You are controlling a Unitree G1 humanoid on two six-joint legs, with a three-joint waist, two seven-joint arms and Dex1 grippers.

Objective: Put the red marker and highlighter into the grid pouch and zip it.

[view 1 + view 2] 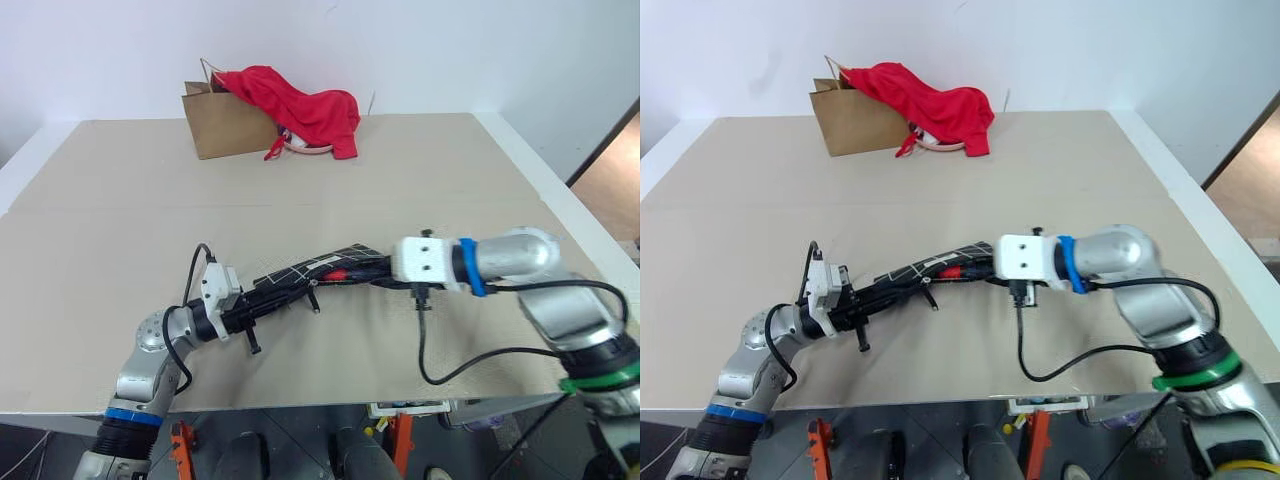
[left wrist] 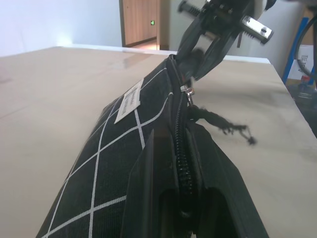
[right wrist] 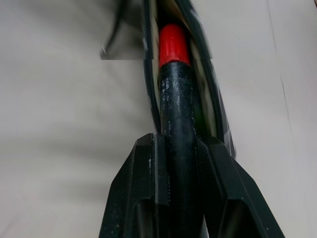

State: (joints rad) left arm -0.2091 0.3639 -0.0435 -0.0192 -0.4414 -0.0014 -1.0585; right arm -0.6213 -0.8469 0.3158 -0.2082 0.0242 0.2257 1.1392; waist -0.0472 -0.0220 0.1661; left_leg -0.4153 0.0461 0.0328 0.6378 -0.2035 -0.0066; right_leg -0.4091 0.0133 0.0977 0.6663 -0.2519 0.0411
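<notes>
The grid pouch lies lifted at one end near the table's front, black with white lines and a white label. My left gripper is shut on its near end, fingers either side of the zipper. The far end of the pouch gapes open. My right gripper is shut on the red marker, whose red tip sits inside that open mouth. The zipper pull and its frayed cord sit near the opening. The highlighter is hidden.
A brown paper bag with a red cloth draped over it stands at the back of the tan table. A black cable loops down from my right wrist over the table's front edge.
</notes>
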